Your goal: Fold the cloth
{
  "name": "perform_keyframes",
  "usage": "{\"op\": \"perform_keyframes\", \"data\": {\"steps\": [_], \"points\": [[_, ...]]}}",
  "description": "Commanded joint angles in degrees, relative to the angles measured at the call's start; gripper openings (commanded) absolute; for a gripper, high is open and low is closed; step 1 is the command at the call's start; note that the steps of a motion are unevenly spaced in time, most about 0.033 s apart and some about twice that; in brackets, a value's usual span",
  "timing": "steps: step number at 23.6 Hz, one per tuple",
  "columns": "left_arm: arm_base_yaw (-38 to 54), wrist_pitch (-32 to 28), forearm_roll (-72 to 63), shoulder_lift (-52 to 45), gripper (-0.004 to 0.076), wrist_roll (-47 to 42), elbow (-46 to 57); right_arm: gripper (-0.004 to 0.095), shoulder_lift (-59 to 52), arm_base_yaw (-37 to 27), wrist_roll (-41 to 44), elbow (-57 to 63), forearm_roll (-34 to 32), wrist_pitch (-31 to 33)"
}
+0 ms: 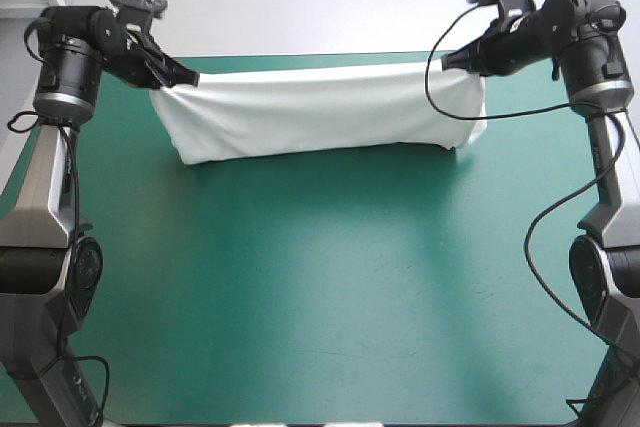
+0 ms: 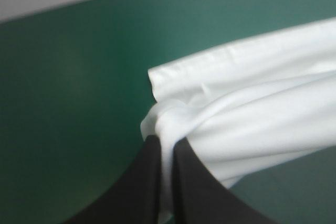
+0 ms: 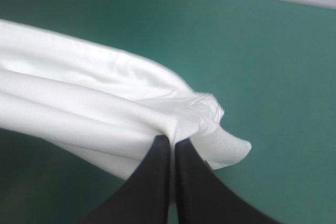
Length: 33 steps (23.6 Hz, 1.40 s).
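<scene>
As we held the T-shirt (image 1: 320, 107) taut over the far side of the desk (image 1: 300, 307), its lower fold seemingly resting there, the left tool (image 1: 190, 78) and right tool (image 1: 450, 61) were each pinched nearly closed on a bunched end; uneven pulling could slip either grip.

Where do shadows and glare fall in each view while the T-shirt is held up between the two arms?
High view: the T-shirt casts a dark band on the teal-green cover just in front of its lower edge, and a faint pale sheen lies mid-table. Left wrist view: the cover is darker under the T-shirt. Right wrist view: the same shadow under it, no glare.
</scene>
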Motion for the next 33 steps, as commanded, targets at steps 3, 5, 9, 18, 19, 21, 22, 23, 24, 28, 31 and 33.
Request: {"op": "perform_keyframes", "data": {"steps": [3,5,9,18,19,21,22,23,24,28,31,33], "points": [[0.14,2.39,0.69,-6.63,0.0019,0.44,12.92,-0.0017,-6.27,-0.5,-1.98,13.16,1.74,-0.8],[0.14,2.01,0.43,-9.15,0.0019,0.44,19.22,-0.0017,-8.98,0.03,-3.06,20.1,2.84,-0.8],[0.14,1.48,-0.04,-17.21,0.0019,0.04,35.46,-0.0017,-15.06,1.55,-4.06,34.27,2.94,-1.42],[0.14,-0.75,-6.68,-31.19,0.0019,0.36,64.51,-0.0017,-28.01,11.42,-0.88,63.1,1.52,-5.86],[0.14,-0.75,-6.65,-32.67,0.0019,0.36,67.85,-0.0017,-29.15,12.11,-0.52,66.16,1.33,-6.71],[0.14,-0.87,-6.65,-34.42,0.0019,0.36,71.77,-0.0017,-30.43,12.12,-0.49,70.36,1.33,-8.1],[0.14,-1.22,-6.65,-34.67,0.0019,0.36,72.8,-0.0017,-30.66,12.12,-0.49,71.56,0.9,-8.42],[0.14,-2.4,-6.65,-35.05,0.002,0.49,73.89,-0.0014,-30.67,12.12,-1.06,73.23,0.63,-9.5],[0.14,-3.01,-6.65,-35.16,0.002,0.95,74.22,-0.0007,-30.67,12.12,-1.16,74.09,0.63,-10.25],[0.14,-3.57,-6.65,-35.16,0.0092,2.16,74.44,0.0091,-30.67,12.12,-2.57,75.71,1.11,-13.13],[0.14,-3.57,-6.65,-35.16,0.0216,2.48,74.44,0.0257,-30.67,12.12,-2.8,75.71,2.0,-14.73],[0.14,-3.57,-6.65,-35.16,0.0352,2.48,74.44,0.0387,-30.67,12.12,-2.8,75.71,1.99,-15.67]]}}
